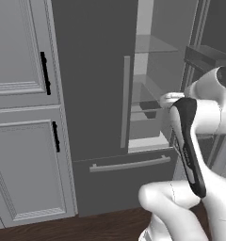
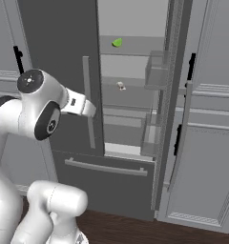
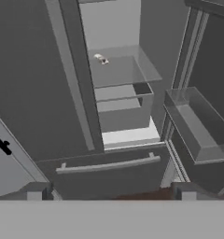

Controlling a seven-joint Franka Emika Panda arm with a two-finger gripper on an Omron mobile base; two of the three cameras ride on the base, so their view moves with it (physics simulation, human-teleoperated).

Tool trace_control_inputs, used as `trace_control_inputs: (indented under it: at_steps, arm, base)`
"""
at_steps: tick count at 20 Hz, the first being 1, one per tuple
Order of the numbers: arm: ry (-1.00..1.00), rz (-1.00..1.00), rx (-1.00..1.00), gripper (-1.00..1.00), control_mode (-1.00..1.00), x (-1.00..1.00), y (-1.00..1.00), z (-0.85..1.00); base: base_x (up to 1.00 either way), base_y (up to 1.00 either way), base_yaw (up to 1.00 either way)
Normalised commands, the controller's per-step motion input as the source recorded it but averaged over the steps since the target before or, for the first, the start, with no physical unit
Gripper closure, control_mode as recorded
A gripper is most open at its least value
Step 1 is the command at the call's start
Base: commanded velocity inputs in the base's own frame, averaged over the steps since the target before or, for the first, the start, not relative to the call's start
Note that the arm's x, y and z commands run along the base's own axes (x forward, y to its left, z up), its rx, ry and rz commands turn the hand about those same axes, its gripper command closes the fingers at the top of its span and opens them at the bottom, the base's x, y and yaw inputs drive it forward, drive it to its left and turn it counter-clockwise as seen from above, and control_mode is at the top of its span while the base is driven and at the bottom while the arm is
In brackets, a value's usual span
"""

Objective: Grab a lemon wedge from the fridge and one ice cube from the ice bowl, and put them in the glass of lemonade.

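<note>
The fridge (image 2: 68,71) right door stands open; its closed left door blocks.

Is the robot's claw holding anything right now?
No, nothing. The gripper is open and empty in front of the fridge. The lemon wedge sits on a shelf inside.

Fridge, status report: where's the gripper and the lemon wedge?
Gripper open, empty, facing the fridge, right door swung open. Lemon wedge on an upper shelf, untouched. Whitish scrap one shelf lower. Nothing blocking the opening.
</note>
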Motion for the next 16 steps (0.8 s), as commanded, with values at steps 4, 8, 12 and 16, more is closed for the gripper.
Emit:
trace_control_inputs:
  at_steps: [4, 8, 12, 16]
  arm:
    - [0.02, 0.0, -0.15, -1.0, -1.0, 0.11, 0.92, -0.06]
    - [0.0, -0.02, -0.06, -1.0, -1.0, 0.73, 0.72, -0.24]
    - [0.0, -0.02, 0.0, -1.0, -1.0, 1.0, 0.37, -0.21]
    - [0.02, 0.0, 0.0, -1.0, -1.0, 1.0, 0.02, -0.03]
  base:
    - [0.0, 0.0, 0.0]
    - [0.0, 0.0, 0.0]
    - [0.0, 0.0, 0.0]
    - [0.0, 0.0, 0.0]
